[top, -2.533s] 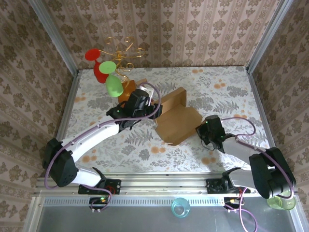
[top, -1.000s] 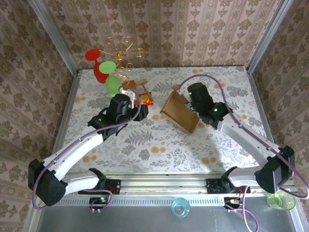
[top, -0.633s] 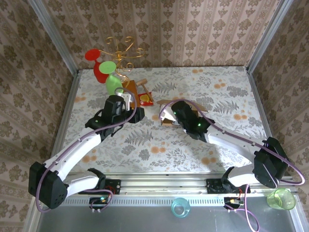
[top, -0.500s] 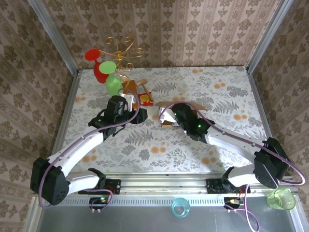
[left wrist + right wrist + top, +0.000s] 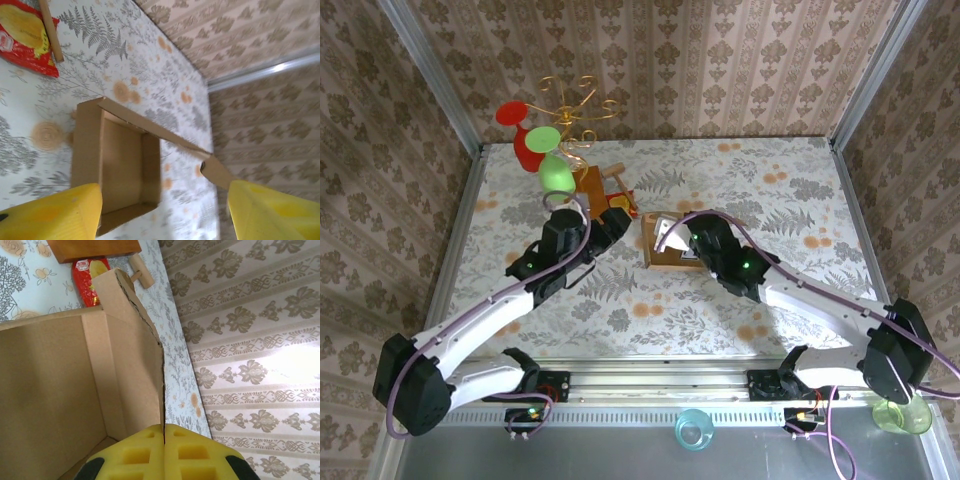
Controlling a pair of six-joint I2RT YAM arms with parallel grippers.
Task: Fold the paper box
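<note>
The paper box [image 5: 665, 255], a shallow tray of plain brown corrugated cardboard, is now held up over mid-desk [image 5: 780, 190]; a second ago it hung tilted in the air. The right end effector [image 5: 692, 240] sits at its right wall.

Left wrist view: the left end effector [image 5: 165, 194] is released, its jaws spread wider than a second ago. The box lies ahead, untouched, with one long flap standing loose.

Right wrist view: the pads are clenched on an upright wall edge.

Judgement: the set-down and the closing folds remain.
</note>
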